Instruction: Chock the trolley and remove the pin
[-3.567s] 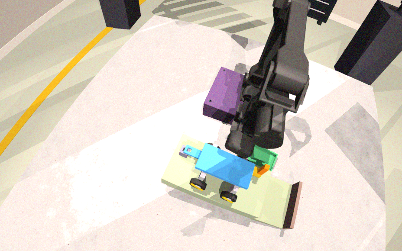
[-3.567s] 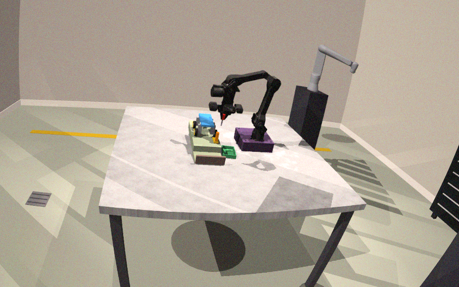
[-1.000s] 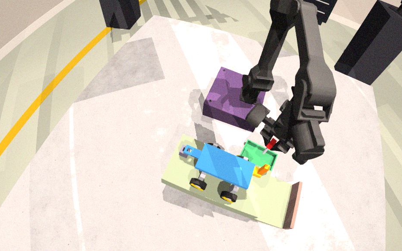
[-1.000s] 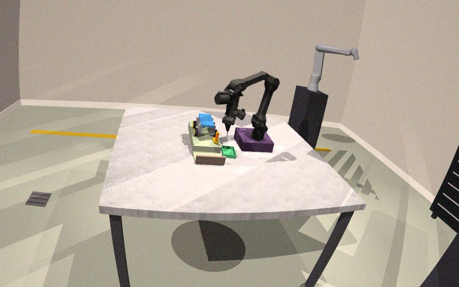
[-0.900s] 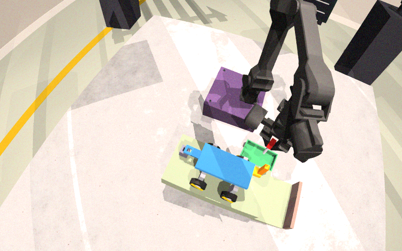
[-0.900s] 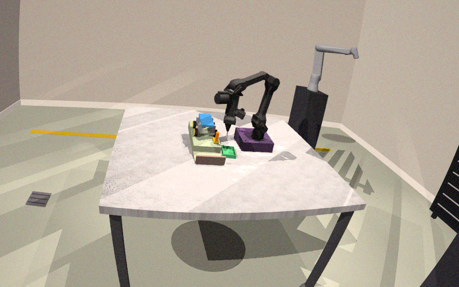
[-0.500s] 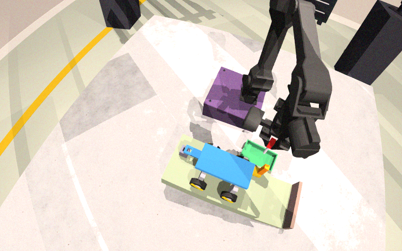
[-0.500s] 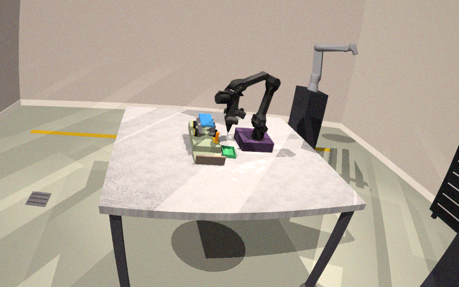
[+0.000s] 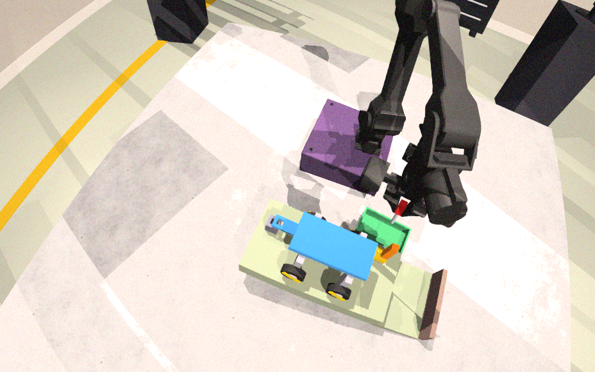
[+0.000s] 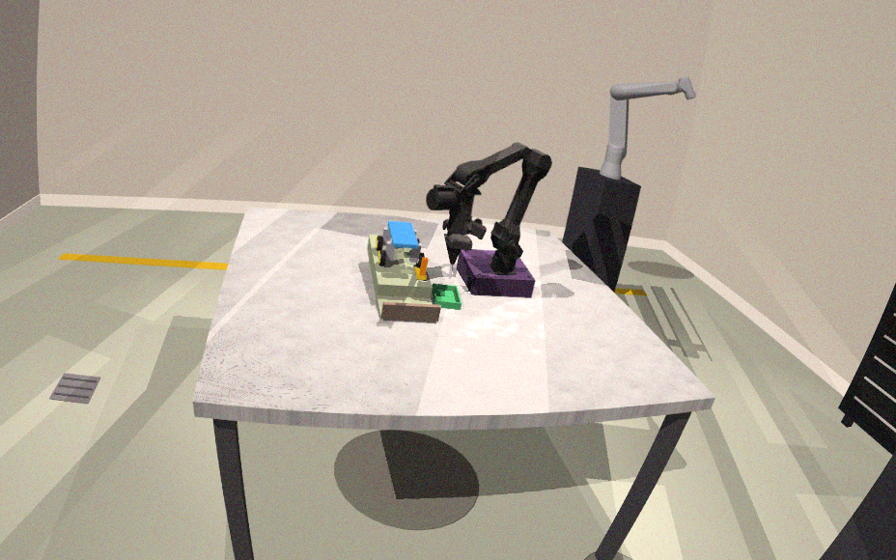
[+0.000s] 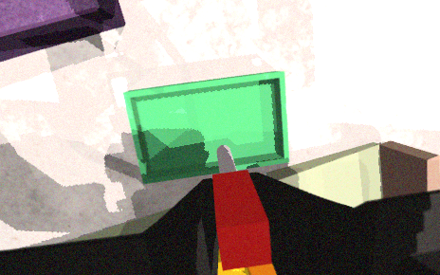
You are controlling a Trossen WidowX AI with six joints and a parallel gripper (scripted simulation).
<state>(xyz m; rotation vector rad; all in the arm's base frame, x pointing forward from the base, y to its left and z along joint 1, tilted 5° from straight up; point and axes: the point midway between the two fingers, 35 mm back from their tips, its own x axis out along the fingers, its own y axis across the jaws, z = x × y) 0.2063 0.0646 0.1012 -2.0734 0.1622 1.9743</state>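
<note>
My gripper (image 9: pixel 399 211) (image 11: pixel 230 186) is shut on the red-headed stop pin (image 9: pixel 402 206) (image 11: pixel 242 223). The pin's grey shaft points down over the green tray (image 9: pixel 406 240) (image 10: pixel 448 306) (image 11: pixel 206 84), near its long side by the ramp in the wrist view. The blue trolley (image 9: pixel 335 242) (image 10: pixel 403 234) stands on the pale green ramp (image 9: pixel 256 259) (image 10: pixel 396 291) (image 11: pixel 341 177). No pin shows in its hitch (image 9: pixel 280 223) at the uphill end. The yellow chock with its orange handle (image 9: pixel 390 251) (image 10: pixel 423 267) stands at the trolley's downhill end, on the tray side. The deck hides its contact with the wheel.
A brown end board (image 9: pixel 433 304) (image 10: pixel 409 313) (image 11: pixel 403 171) closes the ramp's downhill end. The purple base block (image 9: pixel 332 124) (image 10: pixel 500 283) (image 11: pixel 38 24) carries the arm, behind the tray in the top view. The tray lies close beside the ramp.
</note>
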